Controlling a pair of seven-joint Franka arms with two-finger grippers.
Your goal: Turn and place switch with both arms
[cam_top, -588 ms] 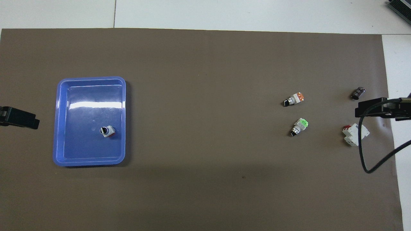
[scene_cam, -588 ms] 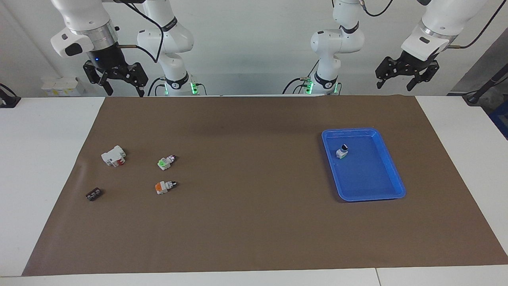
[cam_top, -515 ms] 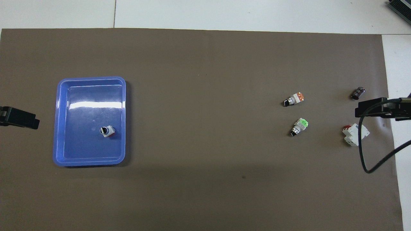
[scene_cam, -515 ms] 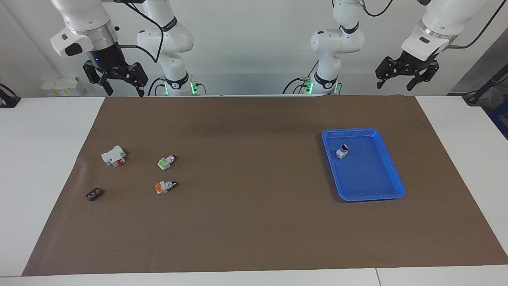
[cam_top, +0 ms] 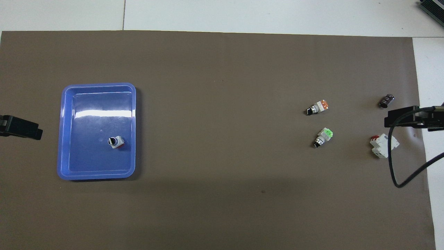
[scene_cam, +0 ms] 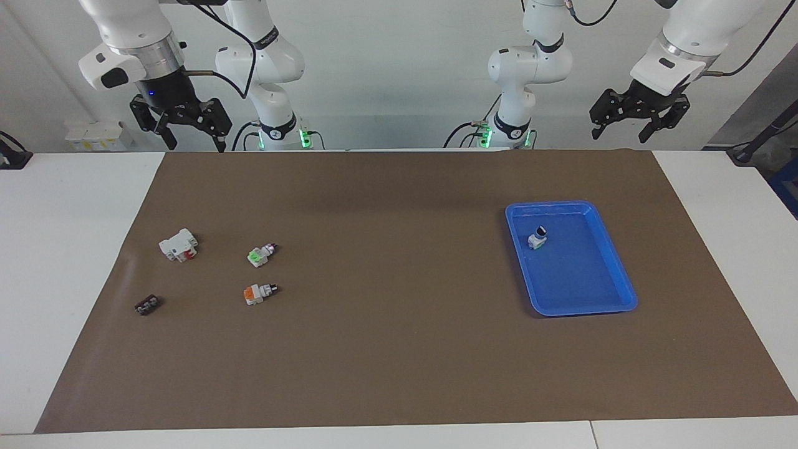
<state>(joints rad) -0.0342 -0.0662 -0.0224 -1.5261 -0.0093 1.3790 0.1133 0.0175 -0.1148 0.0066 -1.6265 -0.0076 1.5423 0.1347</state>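
Observation:
The switch (scene_cam: 260, 254) with the green block lies on its side on the brown mat toward the right arm's end of the table; it also shows in the overhead view (cam_top: 323, 136), black cap pointing toward the robots. My right gripper (scene_cam: 194, 140) hangs open and empty high over the mat's end on the right arm's side, well apart from the switch; its tip shows in the overhead view (cam_top: 412, 117). My left gripper (scene_cam: 620, 132) hangs open and empty high at the left arm's end; its tip shows in the overhead view (cam_top: 20, 127).
An orange-block switch (scene_cam: 258, 293) lies just farther from the robots than the green one. A white blocky part with red (scene_cam: 178, 244) and a small dark part (scene_cam: 147, 305) lie nearer the mat's end. A blue tray (scene_cam: 548, 205) holds another switch (scene_cam: 537, 237).

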